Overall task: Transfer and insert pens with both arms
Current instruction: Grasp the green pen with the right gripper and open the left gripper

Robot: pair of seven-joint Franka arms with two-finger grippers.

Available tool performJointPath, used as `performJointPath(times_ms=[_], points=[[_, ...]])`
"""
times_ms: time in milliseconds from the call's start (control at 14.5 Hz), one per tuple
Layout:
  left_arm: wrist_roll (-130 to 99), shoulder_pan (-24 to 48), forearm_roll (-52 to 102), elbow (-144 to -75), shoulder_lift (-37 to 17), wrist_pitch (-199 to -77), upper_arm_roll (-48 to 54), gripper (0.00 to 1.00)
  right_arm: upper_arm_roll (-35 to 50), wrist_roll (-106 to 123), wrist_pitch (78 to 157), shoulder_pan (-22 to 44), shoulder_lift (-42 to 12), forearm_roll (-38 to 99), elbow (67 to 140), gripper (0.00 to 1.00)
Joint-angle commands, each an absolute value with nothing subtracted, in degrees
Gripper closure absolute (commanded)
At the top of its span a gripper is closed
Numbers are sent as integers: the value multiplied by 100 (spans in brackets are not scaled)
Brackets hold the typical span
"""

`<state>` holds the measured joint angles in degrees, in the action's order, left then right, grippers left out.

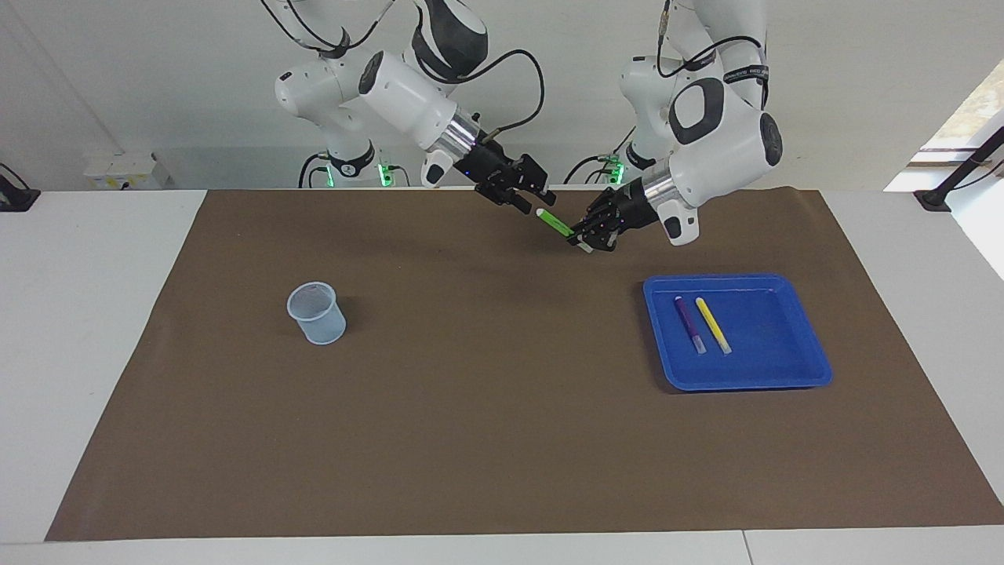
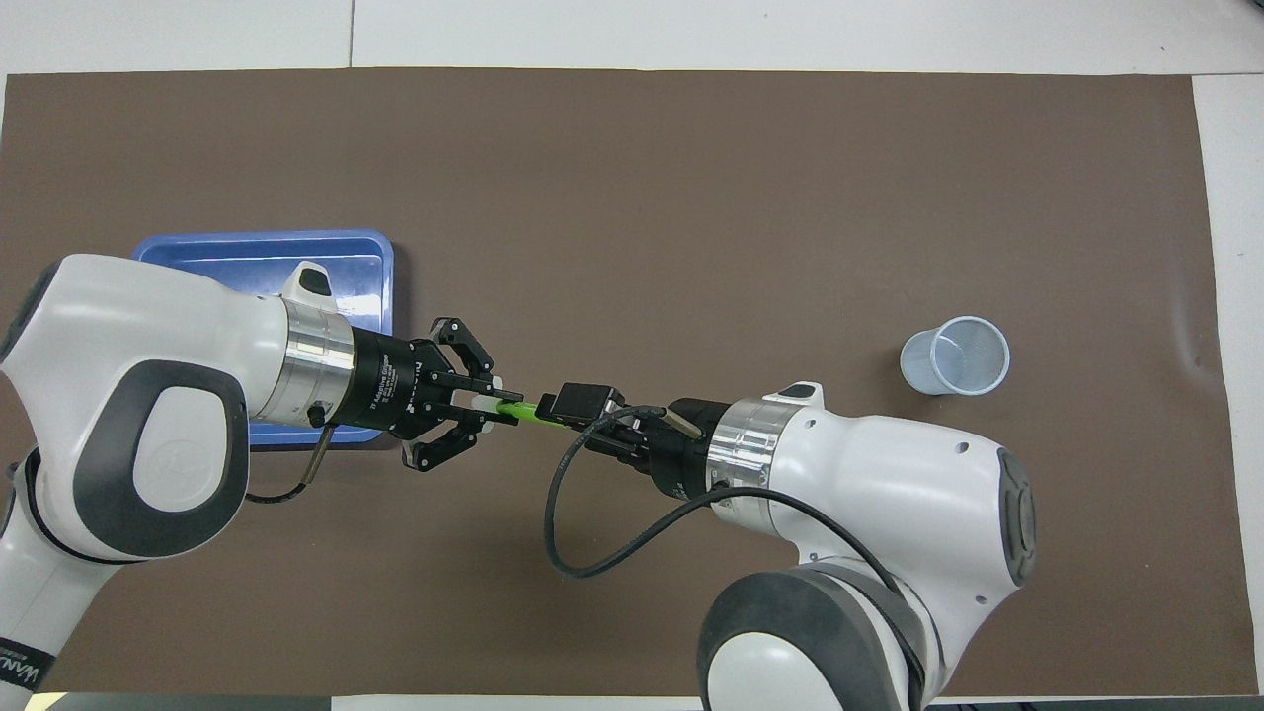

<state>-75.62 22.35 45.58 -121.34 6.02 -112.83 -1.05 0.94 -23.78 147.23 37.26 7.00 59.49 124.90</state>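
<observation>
My left gripper (image 1: 585, 238) (image 2: 491, 406) is shut on the pale cap end of the green pen (image 1: 555, 224) (image 2: 521, 410) and holds it slanted in the air over the mat, near the robots' edge. The right gripper (image 1: 536, 200) (image 2: 575, 402) is at the pen's free end, and in the overhead view it covers that tip. Whether it touches the pen is unclear. The purple pen (image 1: 689, 324) and the yellow pen (image 1: 713, 324) lie side by side in the blue tray (image 1: 784, 375) (image 2: 247, 253). In the overhead view my left arm hides them.
A translucent cup (image 1: 316, 313) (image 2: 956, 355) stands upright on the brown mat (image 1: 502, 439) toward the right arm's end. The blue tray sits toward the left arm's end. A black cable loops above the right wrist.
</observation>
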Motion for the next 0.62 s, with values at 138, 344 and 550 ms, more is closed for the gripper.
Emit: performJointPath(times_ms=[138, 344, 550], points=[[-7673, 2329, 4764, -12375, 817, -11470, -149, 100, 70, -2338, 14906, 3797, 580, 5941, 12384, 46], [-7725, 2338, 4799, -12375, 817, -11575, -149, 100, 79, -2355, 14906, 3806, 580, 5941, 12384, 46], [-7734, 2338, 4843, -12375, 817, -11575, -149, 100, 88, -2364, 14897, 3814, 580, 5941, 12384, 46]])
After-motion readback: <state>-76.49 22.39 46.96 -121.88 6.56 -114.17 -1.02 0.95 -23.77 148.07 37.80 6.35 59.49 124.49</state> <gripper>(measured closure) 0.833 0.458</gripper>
